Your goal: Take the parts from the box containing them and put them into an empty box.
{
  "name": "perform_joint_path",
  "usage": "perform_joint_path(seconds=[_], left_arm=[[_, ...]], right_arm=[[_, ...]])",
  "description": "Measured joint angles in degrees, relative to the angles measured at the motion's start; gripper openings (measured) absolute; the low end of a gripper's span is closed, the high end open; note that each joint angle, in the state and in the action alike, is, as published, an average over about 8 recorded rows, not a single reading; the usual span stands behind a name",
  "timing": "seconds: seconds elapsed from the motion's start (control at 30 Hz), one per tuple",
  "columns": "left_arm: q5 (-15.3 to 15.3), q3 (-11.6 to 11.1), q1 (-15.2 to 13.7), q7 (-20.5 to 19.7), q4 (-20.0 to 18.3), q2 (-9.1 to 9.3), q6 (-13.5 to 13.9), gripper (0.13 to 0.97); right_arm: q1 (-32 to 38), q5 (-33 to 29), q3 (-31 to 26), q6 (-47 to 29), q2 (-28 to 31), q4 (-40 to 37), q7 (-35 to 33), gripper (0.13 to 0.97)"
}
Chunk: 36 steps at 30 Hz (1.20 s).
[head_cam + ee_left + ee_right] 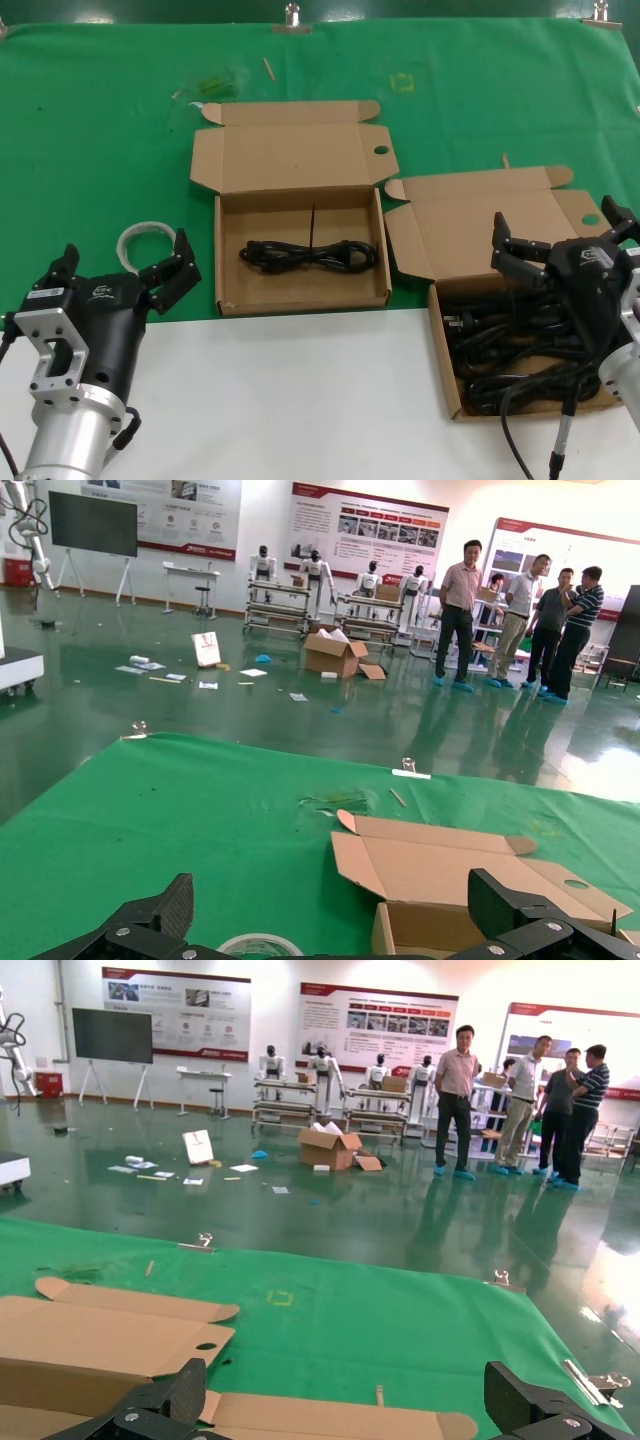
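Cardboard is seen in 2 places on the green cloth (100, 120): an open mailer box (300, 255) at the centre and a second open box (500, 330) to the right, nearer the robot. 1 coiled black power cord (308, 255) is laid flat on the floor of the centre box, with its thin tie standing up from the bundle. The right box is filled with a tangled heap of black cords (510, 355). Both lids are folded back on the far side, and a round hole is cut through 1 tab of each.

The right gripper (555, 235) is held above the right box, over the cords, with its fingers spread wide and nothing between them. The left gripper (125, 265) is parked at the near left, clear of both boxes, its fingers likewise spread and empty. A white ring of tape (140, 243) is seen on the cloth just beyond it. A white surface (300, 400) covers the near part of the table.
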Motion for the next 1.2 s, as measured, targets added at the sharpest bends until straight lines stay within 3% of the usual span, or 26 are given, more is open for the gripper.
perform_joint_path(seconds=[1.2], left_arm=[[0.0, 0.0, 0.0, 0.0, 0.0, 0.0, 0.0, 0.966]], right_arm=[[0.0, 0.0, 0.0, 0.0, 0.0, 0.0, 0.0, 0.966]])
